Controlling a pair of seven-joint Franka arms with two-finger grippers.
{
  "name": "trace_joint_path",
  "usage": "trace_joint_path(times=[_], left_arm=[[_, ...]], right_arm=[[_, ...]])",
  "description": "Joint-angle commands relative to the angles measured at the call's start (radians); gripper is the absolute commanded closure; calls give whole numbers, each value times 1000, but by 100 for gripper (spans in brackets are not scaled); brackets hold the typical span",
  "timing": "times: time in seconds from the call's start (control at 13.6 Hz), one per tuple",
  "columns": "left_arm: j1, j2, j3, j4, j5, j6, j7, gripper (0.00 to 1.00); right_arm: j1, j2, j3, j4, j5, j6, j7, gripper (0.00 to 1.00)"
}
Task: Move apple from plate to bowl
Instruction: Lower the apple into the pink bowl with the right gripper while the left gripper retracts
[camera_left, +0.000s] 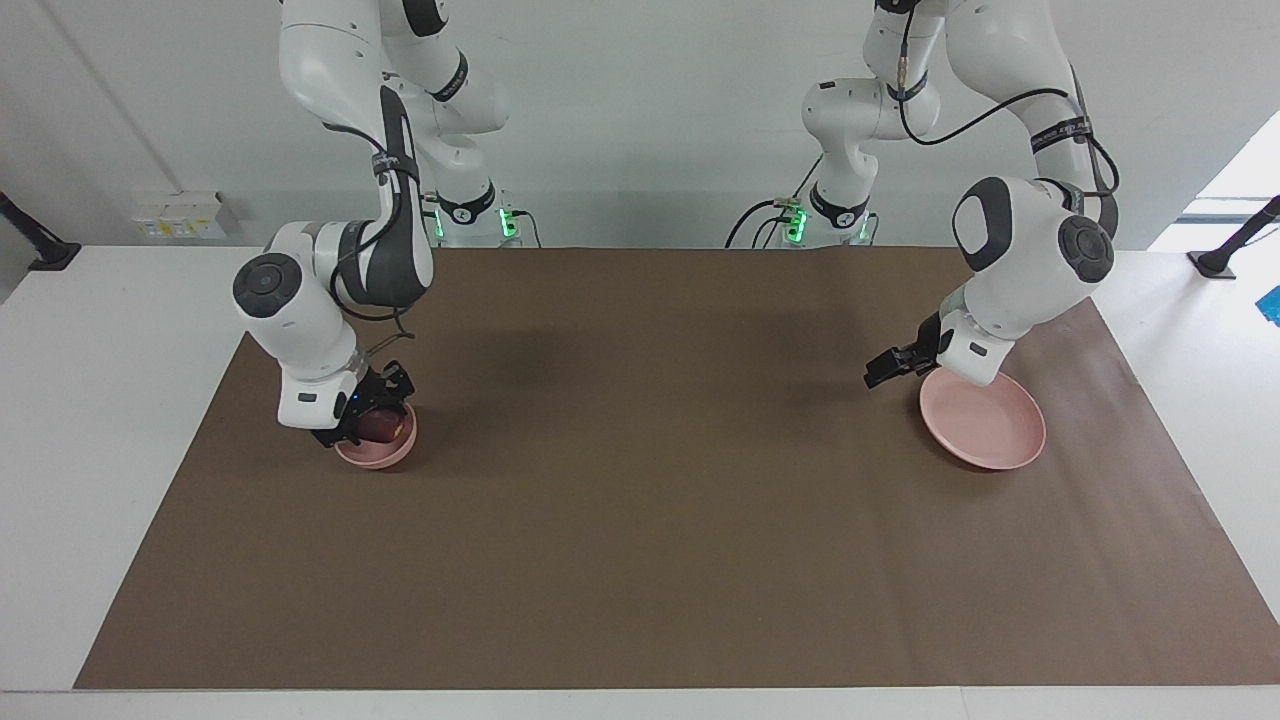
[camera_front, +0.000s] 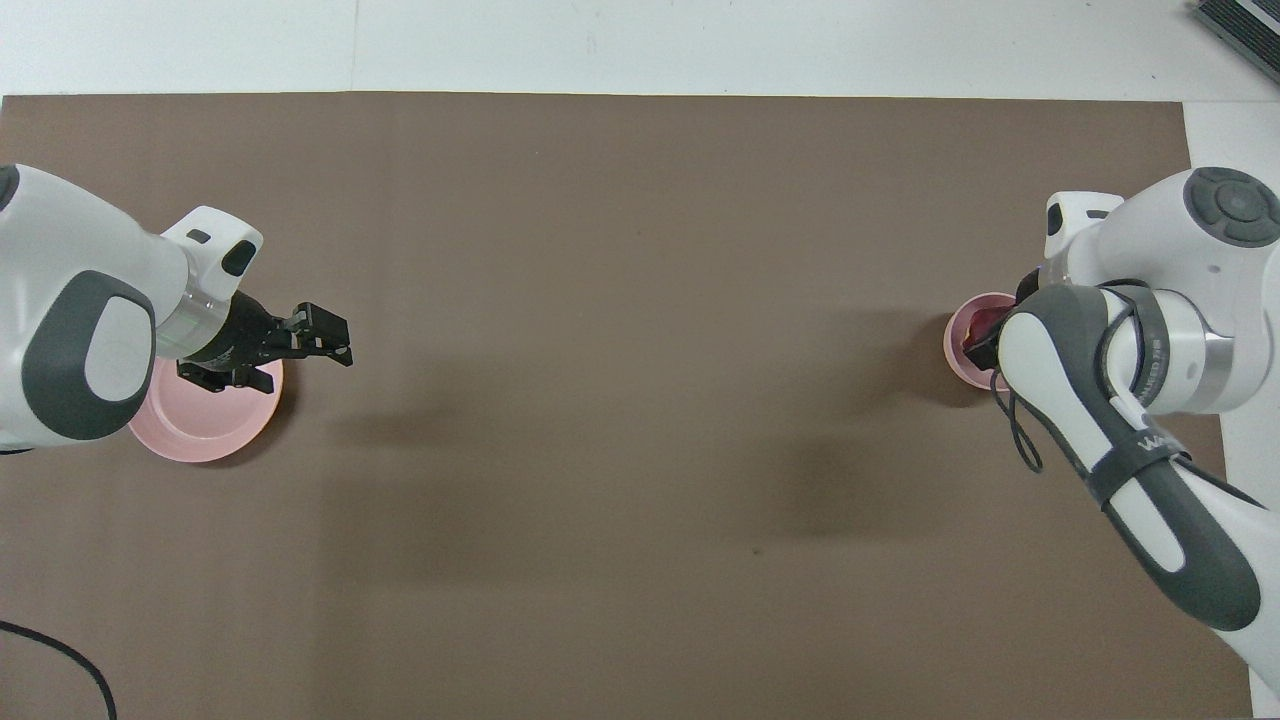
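The dark red apple (camera_left: 382, 427) lies in the small pink bowl (camera_left: 395, 455) at the right arm's end of the table. My right gripper (camera_left: 370, 412) reaches down into the bowl and is shut on the apple. In the overhead view the right arm covers most of the bowl (camera_front: 955, 350), and only a bit of the apple (camera_front: 983, 320) shows. The flat pink plate (camera_left: 990, 430) sits bare at the left arm's end and also shows in the overhead view (camera_front: 200, 425). My left gripper (camera_left: 883, 368) is open and empty, raised over the mat just beside the plate, pointing toward the table's middle (camera_front: 335, 335).
A brown mat (camera_left: 640, 500) covers most of the white table (camera_left: 100, 400). Nothing else stands on it. A black cable (camera_front: 60, 650) hangs above the mat's corner nearest the left arm's base.
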Motion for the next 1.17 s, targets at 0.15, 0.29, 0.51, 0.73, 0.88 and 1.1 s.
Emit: trace_joint_path(times=[0.15,0.29,0.51,0.73,0.88,1.1], left_arm=[[3,-13,5,81,149,-45,163,0],[1,-28,25,125,154,-95,163,0],[1,-72,25,173,184,-146,165,0],[1,-143,25,169,204,-195,192,0],[0,-181,25,167,204,-220,194,0],[0,-220,25,172,204,-252,194,0]], right_arm=[[-14,17,6,-9,-20,39,-21,100],[-11,19,6,-9,-20,40,-12,93],[-11,22,5,-9,-20,40,-12,49],[-11,23,5,-9,-20,42,-12,23],[-11,23,6,-9,-20,40,-12,10],[-13,25,5,-9,-20,40,-12,0]])
